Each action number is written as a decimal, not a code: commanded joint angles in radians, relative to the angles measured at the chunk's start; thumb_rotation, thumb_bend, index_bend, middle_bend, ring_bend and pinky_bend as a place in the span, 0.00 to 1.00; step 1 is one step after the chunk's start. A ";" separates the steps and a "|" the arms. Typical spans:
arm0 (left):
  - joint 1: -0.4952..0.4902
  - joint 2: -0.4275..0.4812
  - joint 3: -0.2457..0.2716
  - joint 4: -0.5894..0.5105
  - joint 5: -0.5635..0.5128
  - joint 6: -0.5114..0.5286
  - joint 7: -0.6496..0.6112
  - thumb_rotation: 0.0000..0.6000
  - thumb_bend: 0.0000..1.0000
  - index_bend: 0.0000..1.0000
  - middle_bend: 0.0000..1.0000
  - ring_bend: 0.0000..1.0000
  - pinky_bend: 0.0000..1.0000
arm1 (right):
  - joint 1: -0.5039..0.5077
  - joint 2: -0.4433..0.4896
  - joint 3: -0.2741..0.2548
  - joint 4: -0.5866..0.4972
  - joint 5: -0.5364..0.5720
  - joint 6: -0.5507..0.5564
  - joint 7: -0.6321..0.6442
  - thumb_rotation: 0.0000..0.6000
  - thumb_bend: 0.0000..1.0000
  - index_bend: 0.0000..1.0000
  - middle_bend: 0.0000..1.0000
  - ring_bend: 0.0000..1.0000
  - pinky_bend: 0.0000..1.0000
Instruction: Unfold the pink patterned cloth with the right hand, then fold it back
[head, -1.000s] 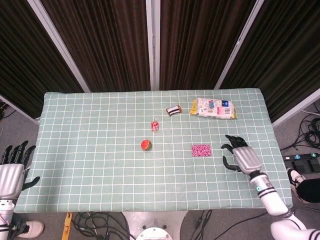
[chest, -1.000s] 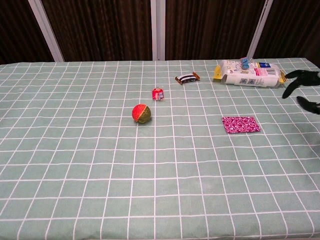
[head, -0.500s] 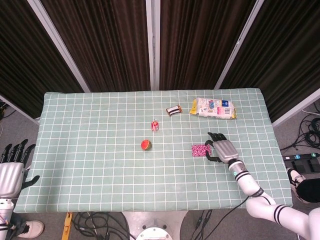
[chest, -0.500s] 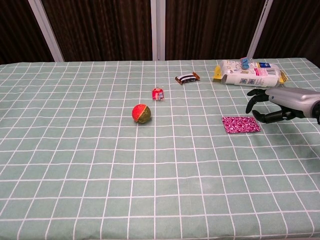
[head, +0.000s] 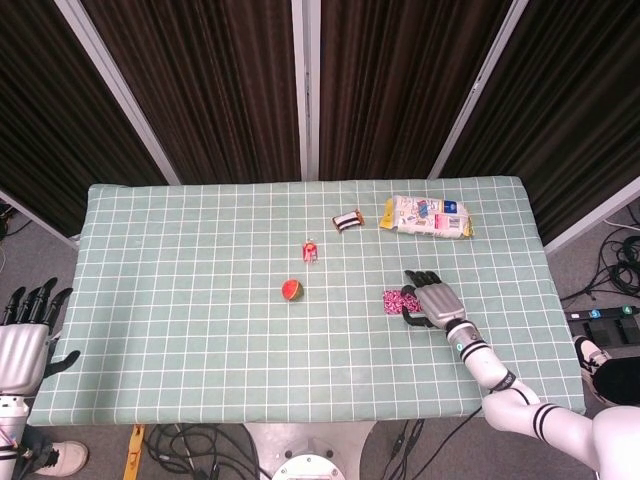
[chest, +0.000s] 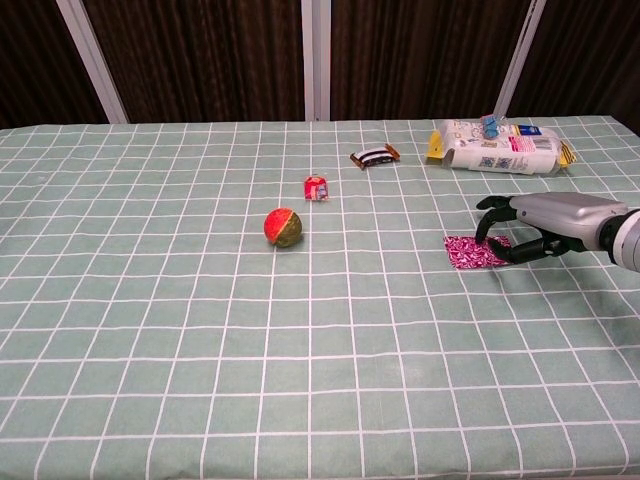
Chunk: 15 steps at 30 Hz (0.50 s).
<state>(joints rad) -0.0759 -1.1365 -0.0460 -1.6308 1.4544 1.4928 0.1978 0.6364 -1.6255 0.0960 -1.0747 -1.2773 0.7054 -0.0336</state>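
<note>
Dark curtains are hanging behind the table (head: 200, 300), which is wearing a green checked cover, and the folded pink cloth (chest: 470, 250) is lying flat toward its right side, well apart from the ball (chest: 283, 227), the small carton (chest: 316, 187), the wrapped bar (chest: 374, 155) and the bag (chest: 500, 147) further back. The risk from here, as I judge it, is that the cloth is thin and lying flush on the cover, so the fingers may be scraping across the top layer without catching it, or may be pinching the table cover along with it; a pull taken that way would be dragging the whole folded piece sideways instead of opening it. Grabbing both layers at once would also be lifting the cloth whole and leaving it folded. The right hand (chest: 545, 222) is reaching in from the right with its fingers curled down over the cloth's right edge, partly open and not yet gripping anything that I can see; whether the fingertips are actually touching the fabric I cannot tell. The left hand (head: 22, 335) is idling beside the table's left edge, fingers spread and holding nothing.
</note>
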 joint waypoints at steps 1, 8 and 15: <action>0.000 -0.001 0.000 0.000 -0.001 -0.001 0.002 1.00 0.00 0.18 0.15 0.12 0.07 | -0.007 0.012 -0.013 -0.013 -0.009 0.004 0.004 0.33 0.50 0.29 0.00 0.00 0.00; -0.003 -0.001 -0.002 0.000 -0.002 -0.004 0.003 1.00 0.00 0.18 0.15 0.12 0.07 | -0.033 0.068 -0.057 -0.095 -0.040 0.029 -0.007 0.31 0.50 0.29 0.00 0.00 0.00; -0.003 -0.005 0.000 0.004 0.000 -0.005 0.000 1.00 0.00 0.18 0.15 0.12 0.07 | -0.063 0.145 -0.106 -0.215 -0.067 0.064 -0.054 0.30 0.50 0.29 0.00 0.00 0.00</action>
<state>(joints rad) -0.0794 -1.1411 -0.0467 -1.6274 1.4541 1.4881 0.1980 0.5846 -1.5049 0.0070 -1.2586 -1.3336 0.7561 -0.0696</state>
